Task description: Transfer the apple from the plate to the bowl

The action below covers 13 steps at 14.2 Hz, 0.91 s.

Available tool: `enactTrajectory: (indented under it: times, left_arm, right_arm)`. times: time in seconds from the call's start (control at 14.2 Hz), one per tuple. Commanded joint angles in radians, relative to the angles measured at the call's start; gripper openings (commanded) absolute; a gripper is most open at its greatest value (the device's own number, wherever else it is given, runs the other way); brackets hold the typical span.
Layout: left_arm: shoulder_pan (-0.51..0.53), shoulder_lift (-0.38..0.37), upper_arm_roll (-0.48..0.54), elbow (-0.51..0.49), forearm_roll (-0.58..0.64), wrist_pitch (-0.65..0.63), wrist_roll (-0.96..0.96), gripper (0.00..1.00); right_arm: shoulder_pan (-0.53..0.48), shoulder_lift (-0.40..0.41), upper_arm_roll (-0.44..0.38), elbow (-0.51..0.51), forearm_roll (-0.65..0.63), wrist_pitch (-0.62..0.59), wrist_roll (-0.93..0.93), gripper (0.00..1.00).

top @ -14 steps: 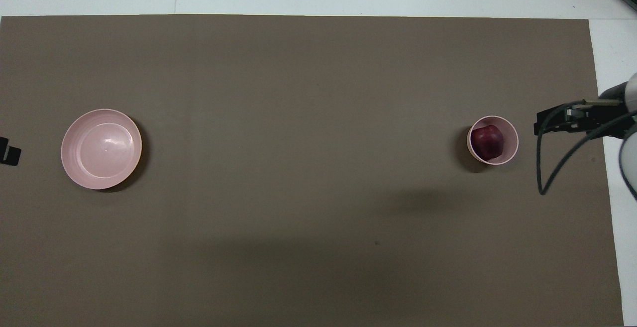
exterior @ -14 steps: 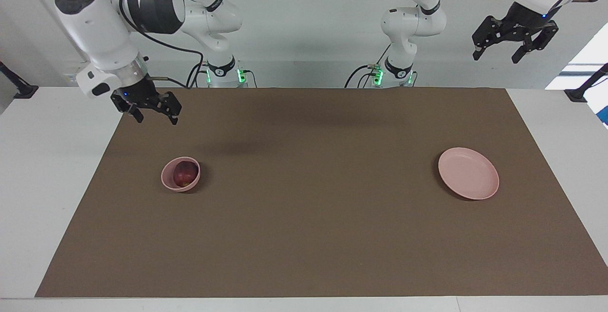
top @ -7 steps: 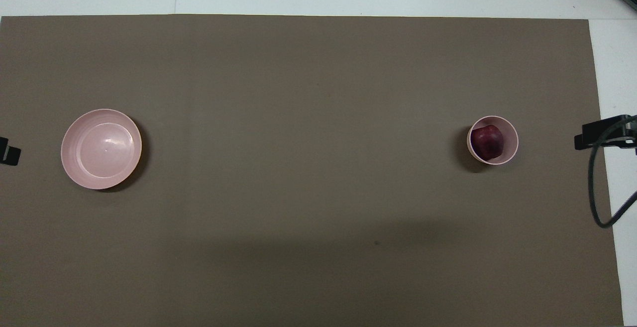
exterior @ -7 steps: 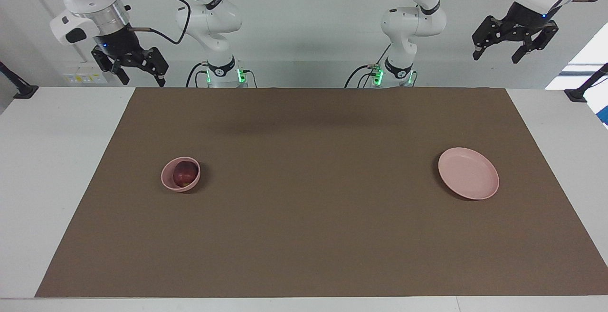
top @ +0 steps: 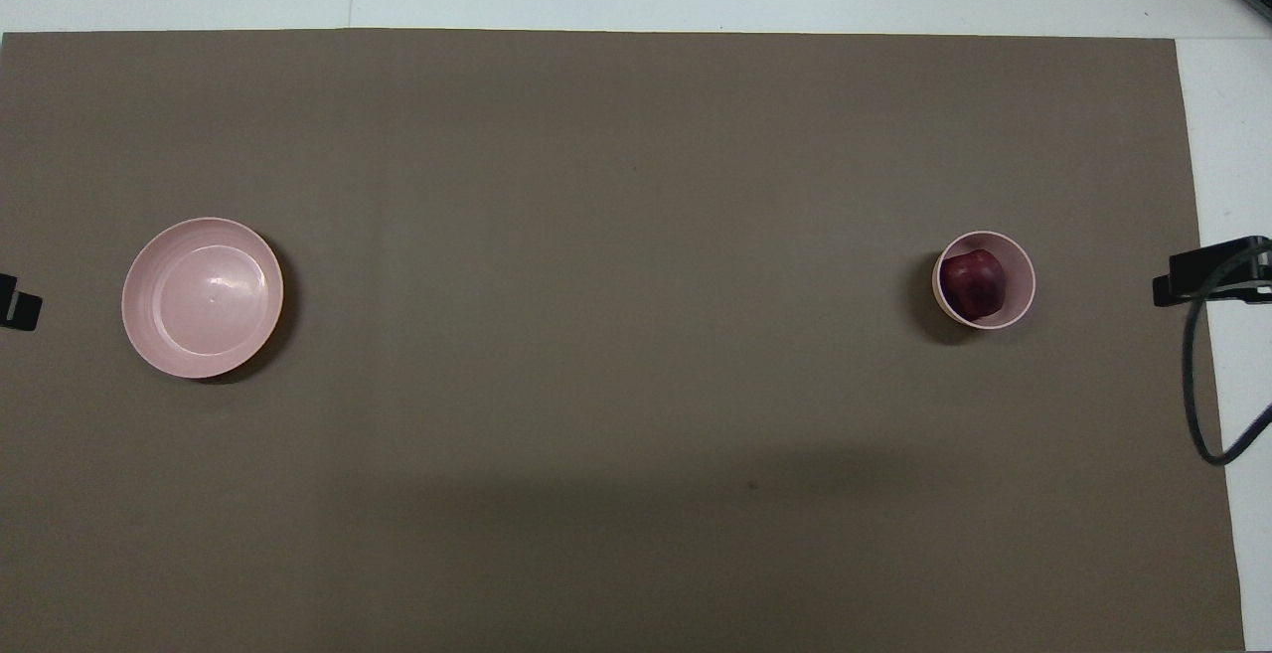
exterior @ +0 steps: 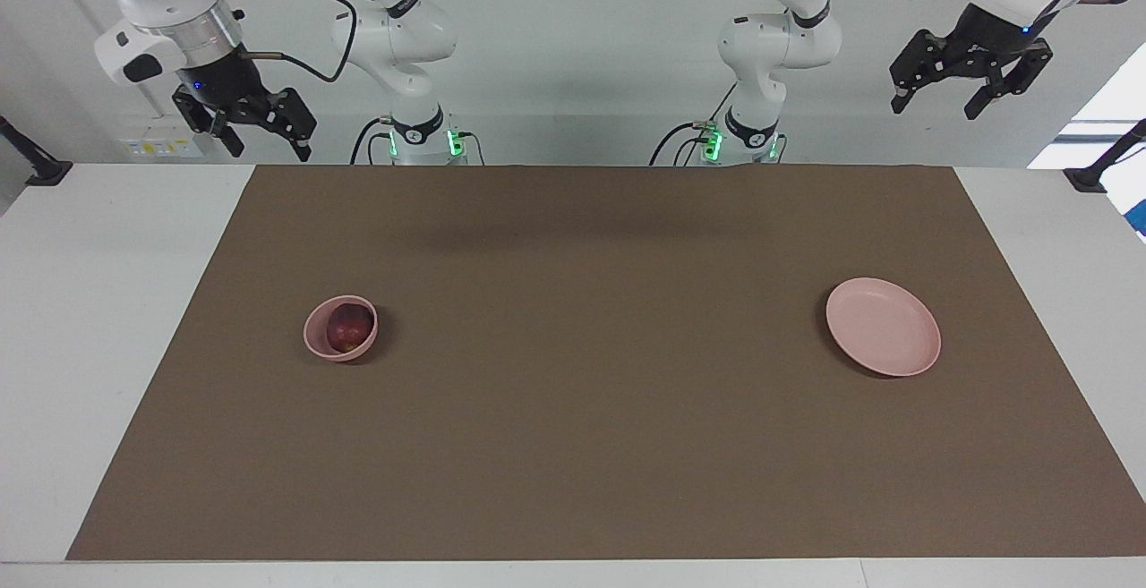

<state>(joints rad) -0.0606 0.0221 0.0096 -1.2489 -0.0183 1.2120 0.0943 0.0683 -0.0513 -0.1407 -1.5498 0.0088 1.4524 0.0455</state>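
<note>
Dark red apple [exterior: 349, 328] sits in bowl [exterior: 315, 338], plate [exterior: 883, 338] bare: task looks done. Right gripper [exterior: 257, 129] & left gripper [exterior: 973, 80] raised off counter [exterior: 573, 445], fingers spread, holding nothing.

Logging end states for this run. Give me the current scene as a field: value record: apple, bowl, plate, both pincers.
apple: apple sits inside the bowl
bowl: bowl on the brown mat, toward the right arm's end
plate: plate holds nothing, toward the left arm's end
right pincer: right pincer open, holds nothing, raised off the table at the right arm's end
left pincer: left pincer open, holds nothing, raised at the left arm's end
task state: apple in bowl, looks done
</note>
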Motion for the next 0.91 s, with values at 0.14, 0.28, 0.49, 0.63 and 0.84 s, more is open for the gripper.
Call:
enactTrajectory:
  times: [0.14,0.28,0.49,0.63,0.84]
  left_arm:
    - [-0.008,-0.028,0.004,-0.035,0.008,0.011,0.001,1.00]
    - [-0.007,-0.028,0.004,-0.035,0.008,0.011,0.001,1.00]
    - [-0.007,-0.028,0.004,-0.035,0.008,0.012,0.001,1.00]
    - [-0.007,-0.028,0.004,-0.035,0.008,0.012,0.001,1.00]
    - [-0.007,-0.028,0.004,-0.035,0.008,0.012,0.001,1.00]
  right_arm:
    - [-0.002,-0.021,0.013,-0.023,-0.026,0.017,-0.021,1.00]
    - [0.002,-0.022,0.019,-0.010,-0.027,0.017,-0.026,1.00]
    - [0.015,-0.022,0.024,-0.007,-0.056,0.020,-0.024,1.00]
    - [0.015,-0.024,0.023,-0.007,-0.055,0.020,-0.024,1.00]
    - [0.005,-0.024,0.021,-0.009,-0.050,0.016,-0.021,1.00]
